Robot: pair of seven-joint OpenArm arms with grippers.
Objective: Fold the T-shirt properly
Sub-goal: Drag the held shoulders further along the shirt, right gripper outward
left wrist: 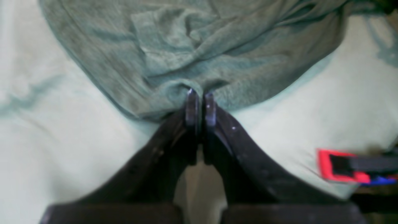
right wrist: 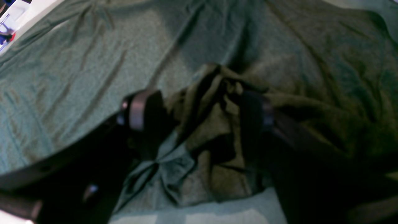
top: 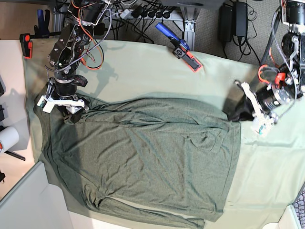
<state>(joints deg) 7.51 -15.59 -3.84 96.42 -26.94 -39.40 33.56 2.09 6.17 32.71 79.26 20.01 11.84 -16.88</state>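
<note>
Left gripper (left wrist: 200,93) pinches T-shirt (left wrist: 192,49) edge; right gripper (right wrist: 199,109) straddles bunched fabric.

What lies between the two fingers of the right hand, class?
A bunched fold of the T-shirt sits between the spread fingers of the right hand, not yet pinched; the right wrist view shows it.

One T-shirt (top: 143,157) is counted, spread on one light-green table cloth (top: 143,67). Two robot arms are counted, each ending in one gripper: the left gripper (top: 237,113) and the right gripper (top: 71,110), so two grippers in all. Two clamps with red-orange tips are counted: one blue-handled clamp (top: 178,46) lying on the cloth at the far edge, and one clamp (top: 26,44) at the far corner. One white cylinder (top: 7,138) is counted beside the table
</note>
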